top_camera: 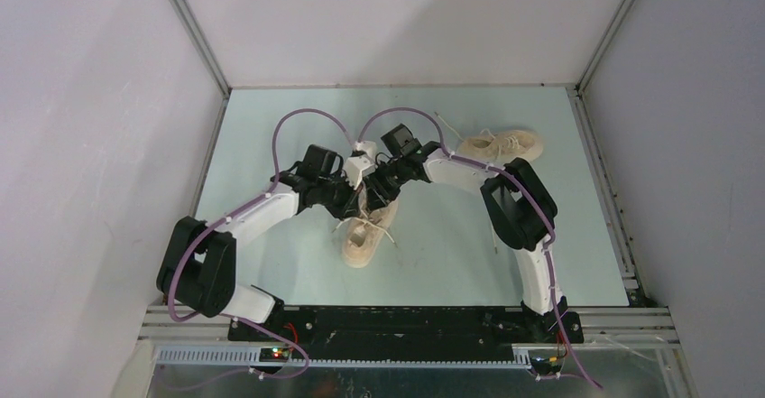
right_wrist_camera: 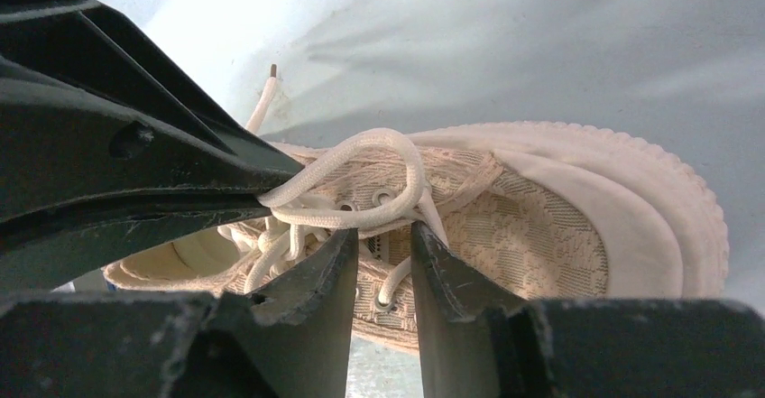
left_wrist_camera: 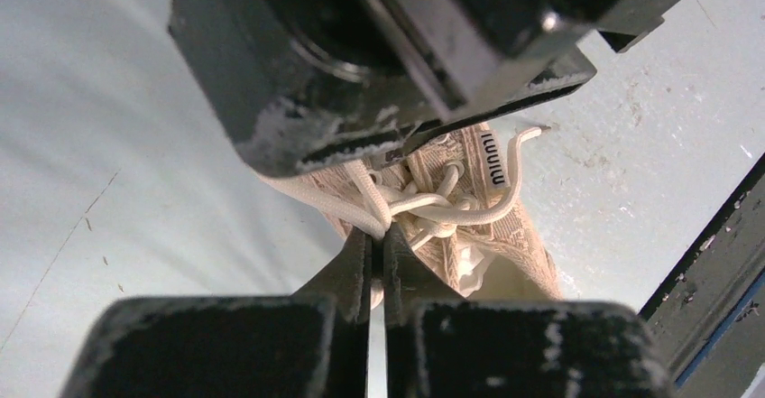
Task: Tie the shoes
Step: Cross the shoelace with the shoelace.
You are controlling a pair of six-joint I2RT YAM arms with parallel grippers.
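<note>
One cream-beige shoe (top_camera: 364, 238) lies mid-table, heel toward the near edge, with both grippers meeting over its laces. My left gripper (left_wrist_camera: 379, 233) is shut on an off-white lace (left_wrist_camera: 311, 194) just beside the knot over the tongue. My right gripper (right_wrist_camera: 383, 234) stands open, its tips against the shoe's upper (right_wrist_camera: 541, 236); a lace loop (right_wrist_camera: 383, 141) arches just above them and a thin strand runs down between them. The loop's end is pinched in the left gripper's fingers (right_wrist_camera: 162, 190). The second shoe (top_camera: 502, 144) lies on its own at the back right.
Grey walls close in the pale green table (top_camera: 271, 263) on three sides. A black rail (top_camera: 406, 319) with both arm bases runs along the near edge. Purple cables (top_camera: 311, 118) arc above the wrists.
</note>
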